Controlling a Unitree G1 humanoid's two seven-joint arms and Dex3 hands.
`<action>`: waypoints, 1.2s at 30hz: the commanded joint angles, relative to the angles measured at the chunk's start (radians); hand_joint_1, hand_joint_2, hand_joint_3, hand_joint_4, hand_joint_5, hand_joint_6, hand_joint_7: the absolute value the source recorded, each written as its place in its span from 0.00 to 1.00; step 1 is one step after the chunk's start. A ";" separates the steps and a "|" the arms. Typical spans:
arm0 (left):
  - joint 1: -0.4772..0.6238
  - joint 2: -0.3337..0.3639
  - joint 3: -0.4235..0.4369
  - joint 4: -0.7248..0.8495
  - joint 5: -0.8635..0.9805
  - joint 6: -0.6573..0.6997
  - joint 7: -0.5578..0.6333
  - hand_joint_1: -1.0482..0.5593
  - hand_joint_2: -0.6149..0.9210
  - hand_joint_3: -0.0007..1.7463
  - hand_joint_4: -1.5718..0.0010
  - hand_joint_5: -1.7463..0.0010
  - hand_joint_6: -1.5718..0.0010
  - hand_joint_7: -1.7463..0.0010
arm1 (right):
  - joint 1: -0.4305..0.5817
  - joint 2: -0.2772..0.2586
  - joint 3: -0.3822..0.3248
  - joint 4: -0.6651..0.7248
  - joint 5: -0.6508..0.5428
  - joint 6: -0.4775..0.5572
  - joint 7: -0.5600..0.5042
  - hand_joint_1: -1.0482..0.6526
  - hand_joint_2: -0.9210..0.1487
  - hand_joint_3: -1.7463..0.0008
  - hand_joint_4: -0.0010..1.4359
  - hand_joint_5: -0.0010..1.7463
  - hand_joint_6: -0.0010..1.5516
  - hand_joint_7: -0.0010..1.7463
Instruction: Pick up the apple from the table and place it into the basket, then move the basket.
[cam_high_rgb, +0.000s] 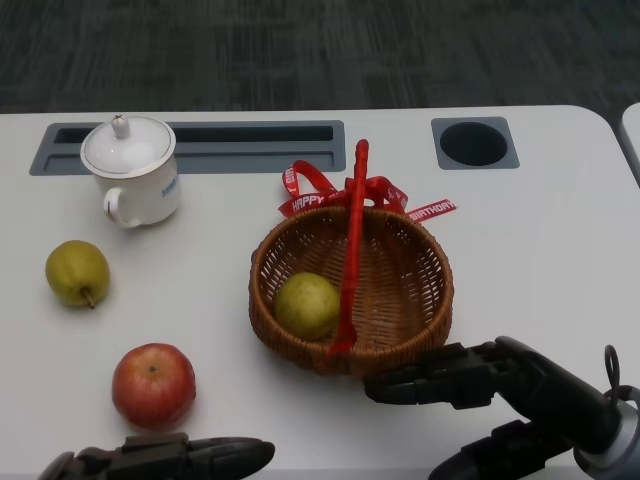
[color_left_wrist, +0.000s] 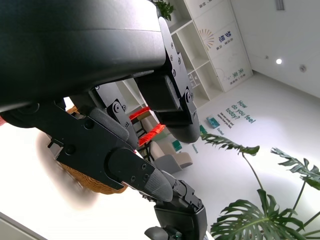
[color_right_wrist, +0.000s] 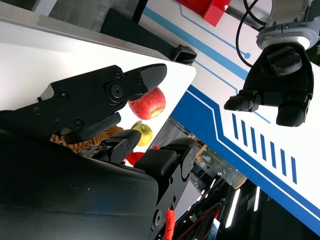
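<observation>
A red apple lies on the white table at the near left; the right wrist view also shows the apple. Just in front of it my left hand is raised, fingers stretched out flat, holding nothing. The wicker basket with an upright red handle stands at the centre, with a yellow-green fruit inside. My right hand hovers by the basket's near rim, fingers extended toward the left, empty. In the left wrist view the basket is a blur behind my fingers.
A yellow-green pear lies at the left. A white lidded cup stands at the back left by a grey slot. A round hole is at the back right. A red ribbon trails behind the basket.
</observation>
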 joint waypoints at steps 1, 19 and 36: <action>0.008 0.007 0.005 -0.017 0.004 0.012 0.007 0.47 0.86 0.00 0.31 1.00 0.37 1.00 | -0.005 -0.015 -0.006 -0.011 -0.001 -0.005 -0.012 0.38 0.06 1.00 0.50 0.00 0.42 0.00; 0.021 -0.097 0.215 -0.070 0.296 -0.009 0.125 0.25 0.86 0.00 0.68 1.00 0.67 1.00 | -0.005 -0.010 0.007 -0.005 0.025 0.009 0.001 0.39 0.06 1.00 0.49 0.00 0.40 0.00; -0.403 0.036 0.220 0.488 0.697 0.167 0.504 0.09 0.89 0.00 0.94 0.98 0.92 0.99 | 0.003 -0.013 0.009 -0.027 0.034 0.029 0.009 0.38 0.05 1.00 0.49 0.00 0.40 0.00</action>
